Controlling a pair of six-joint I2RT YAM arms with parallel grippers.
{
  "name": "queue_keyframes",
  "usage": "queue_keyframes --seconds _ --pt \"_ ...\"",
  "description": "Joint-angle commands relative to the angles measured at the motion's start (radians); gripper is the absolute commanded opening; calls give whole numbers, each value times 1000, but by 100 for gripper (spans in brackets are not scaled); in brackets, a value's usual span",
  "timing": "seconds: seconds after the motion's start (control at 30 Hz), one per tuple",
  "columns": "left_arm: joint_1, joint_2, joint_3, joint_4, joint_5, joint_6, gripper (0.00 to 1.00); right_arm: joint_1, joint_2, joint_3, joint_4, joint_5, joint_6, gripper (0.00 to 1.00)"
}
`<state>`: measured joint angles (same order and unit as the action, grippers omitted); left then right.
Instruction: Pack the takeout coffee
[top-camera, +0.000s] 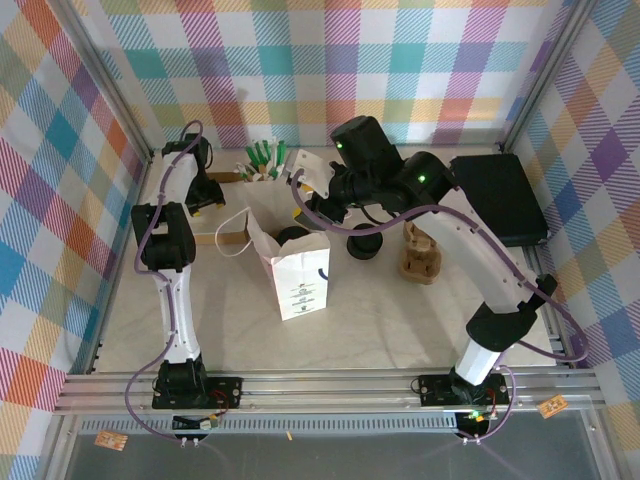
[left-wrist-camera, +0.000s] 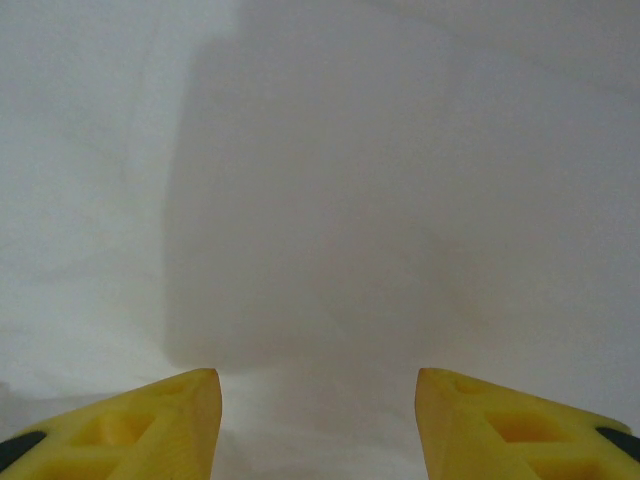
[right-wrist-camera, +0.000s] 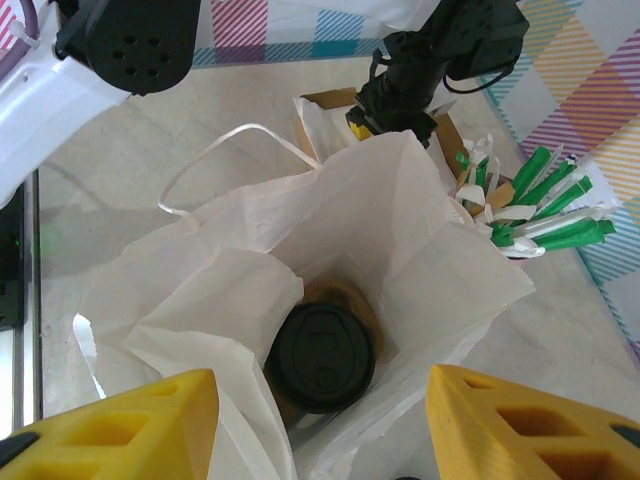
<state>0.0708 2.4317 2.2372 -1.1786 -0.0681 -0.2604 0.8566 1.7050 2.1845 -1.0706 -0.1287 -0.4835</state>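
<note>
Plaid walls all round, a pale bench below, and the white paper bag stands open mid-bench with the takeout coffee down inside it, black lid facing up. The right end effector hangs over the bag's mouth, fingers spread wide and gripping nothing, and the left end effector is spread apart too, empty, facing a plain white surface. Packing is still under way, so the clean play is a straight vertical lift for the right arm, fingers kept wide and clear of the crumpled rim so the bag doesn't tip.
</note>
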Motion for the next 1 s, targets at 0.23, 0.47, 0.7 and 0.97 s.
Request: queue_keyframes --seconds 0.23,0.47,0.7,0.97 --pt "14 38 15 -45 18 37 43 -8 17 16 -9 15 -22 58" --pt "21 37 13 -55 34 39 19 -8 15 23 -22 21 -32 58" --pt "21 27 7 -57 42 33 7 -8 7 9 -31 20 -37 58" --pt "21 -9 -39 -99 28 11 51 -11 -11 -25 -22 26 -44 58"
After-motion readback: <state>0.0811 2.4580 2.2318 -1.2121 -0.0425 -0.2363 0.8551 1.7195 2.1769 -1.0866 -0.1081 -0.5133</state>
